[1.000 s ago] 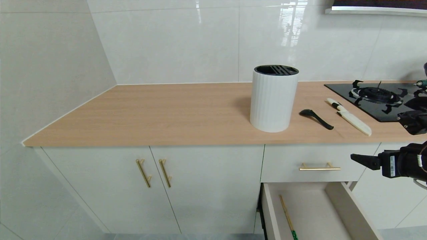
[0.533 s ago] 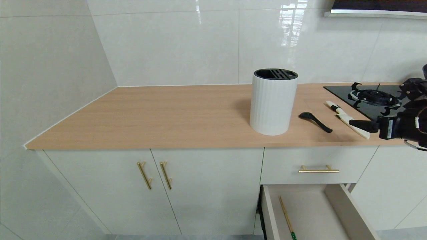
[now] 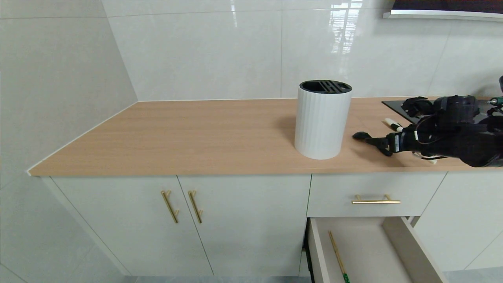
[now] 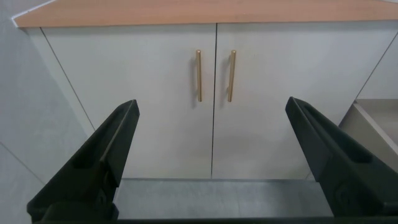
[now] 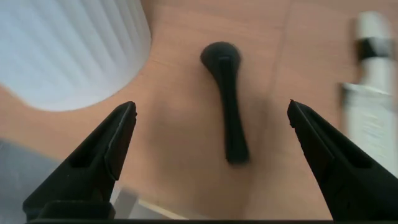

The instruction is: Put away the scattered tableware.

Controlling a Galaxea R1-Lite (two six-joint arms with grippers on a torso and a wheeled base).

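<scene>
1. Motion over the last second: the right claw [image 3: 378, 142] has swung across over the surface [image 3: 196, 133]. It now hangs just above the black spoon [image 5: 227, 106], released, fingers spread either side of the handle.
2. The spoon lies flat and ungripped, just right of the white ribbed utensil holder [image 3: 322, 122].
3. The white knife [image 3: 393, 124] lies right of the spoon, mostly hidden behind the arm.
4. The left claw [image 4: 211, 162] hangs released and empty, low before the cabinet doors [image 4: 214, 74].
5. Judgement: the spoon looks like the next pick. Lowering and clenching remain. The open drawer [image 3: 408, 247], with chopsticks [image 3: 337, 251] inside, seems a likely destination.
</scene>
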